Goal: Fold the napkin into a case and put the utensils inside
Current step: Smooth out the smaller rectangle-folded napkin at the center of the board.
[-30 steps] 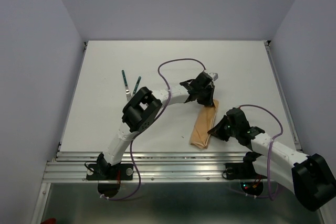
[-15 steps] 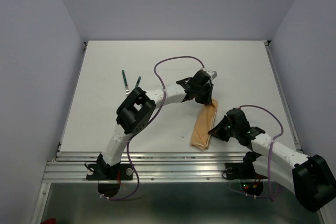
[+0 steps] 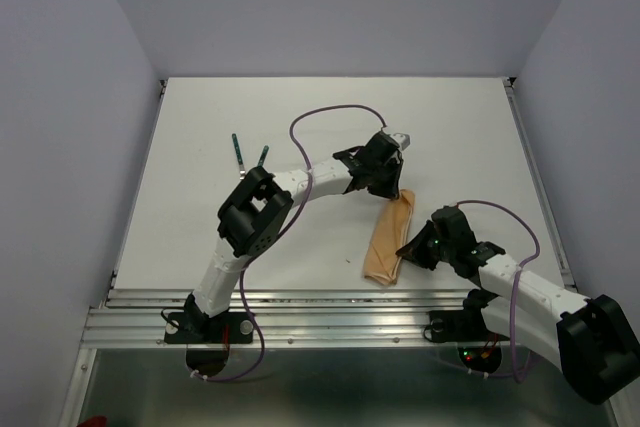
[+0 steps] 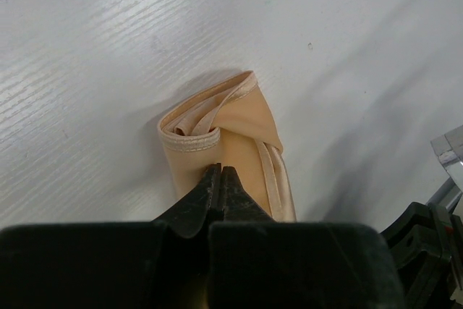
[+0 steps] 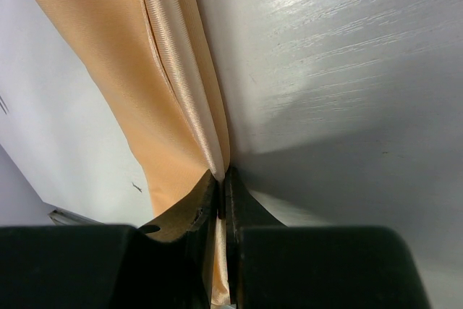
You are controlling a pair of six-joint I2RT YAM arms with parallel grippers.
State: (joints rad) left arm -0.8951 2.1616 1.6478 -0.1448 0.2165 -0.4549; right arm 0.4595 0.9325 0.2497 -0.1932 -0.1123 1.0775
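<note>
The case (image 3: 388, 239), right of centre, was clamped by the right end effector (image 5: 221, 176); the left end effector (image 4: 219, 173) was closed together.

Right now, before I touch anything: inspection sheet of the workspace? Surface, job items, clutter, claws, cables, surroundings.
Surface: white table, with a metal rail along its near edge.
Job's things: the napkin is folded into a narrow peach-tan case right of centre. Two green-handled utensils lie left of centre, outside it and partly hidden by the left arm.
Clutter: nothing seen.
Grippers: the left claw is shut, tips on the cloth near the case's far, open end; a pinched layer cannot be told. The right claw is shut on the case's hemmed edge.
Cables: a purple cable loops above the left arm; a second arcs over the right arm.
Surroundings: plain pale walls on three sides.
</note>
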